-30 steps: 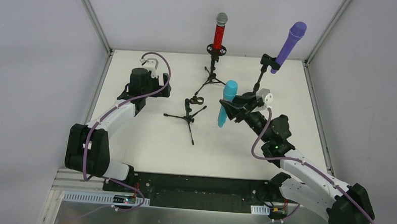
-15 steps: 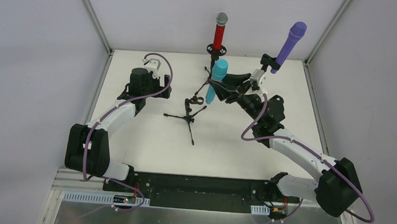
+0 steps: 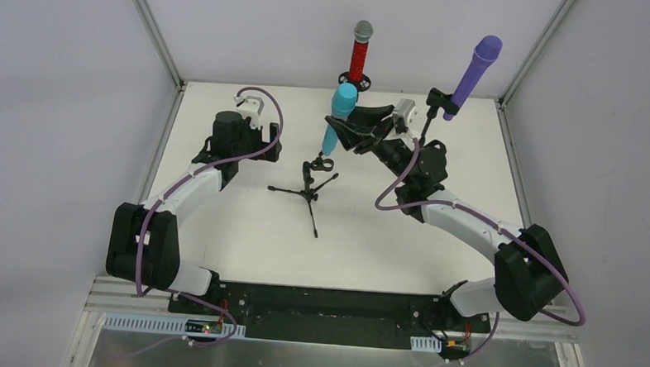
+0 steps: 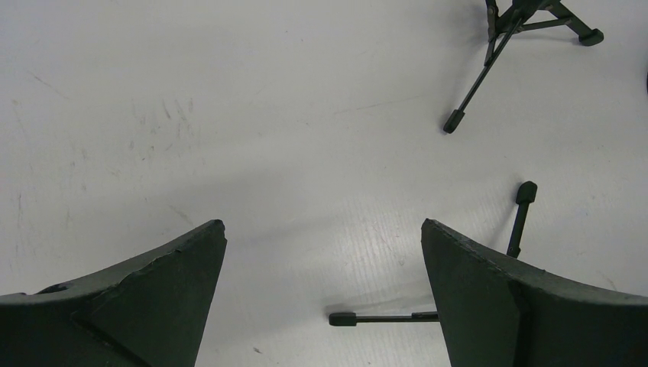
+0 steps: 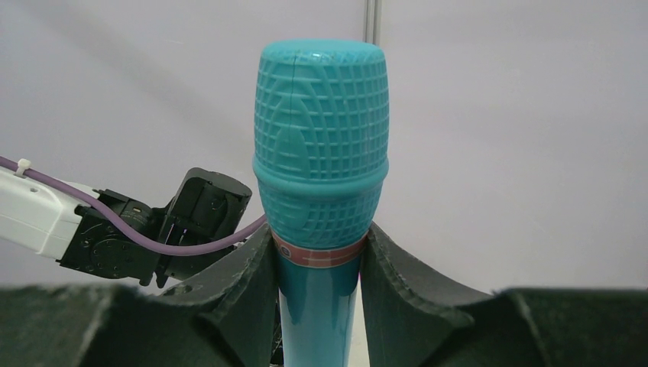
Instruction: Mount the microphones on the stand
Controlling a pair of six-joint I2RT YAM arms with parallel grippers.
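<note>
Swinging across from the near right, the right hand (image 3: 346, 133) has carried the cyan microphone (image 3: 339, 116) over and away from the arm bases, and it is now poised over the empty stand (image 3: 308, 181). Its fingers (image 5: 252, 287) are closed part-way around the handle just under the pink ring, so the mesh head stands above the hand and the rest of the handle hangs below it, tilted slightly. The microphone's lower end sits just above the stand's clip (image 3: 321, 163), directly beneath the hand; whether the two touch cannot be told from these views

Beyond the hand, the red microphone (image 3: 360, 51) is upright in its own holder, and off to the hand's right the purple microphone (image 3: 474, 74) leans in another. By that reckoning two of the three are mounted and the cyan one is the last

What is left looks like lining the handle up with the clip, pressing it in and letting go. The stand is a light tripod, so a push from the side could tip it

The left hand (image 4: 323, 229) hovers well apart to the left, jaws spread as wide as they go with nothing between them. Only the white surface (image 4: 229, 115) lies below it, with thin tripod legs showing ahead and to its right
</note>
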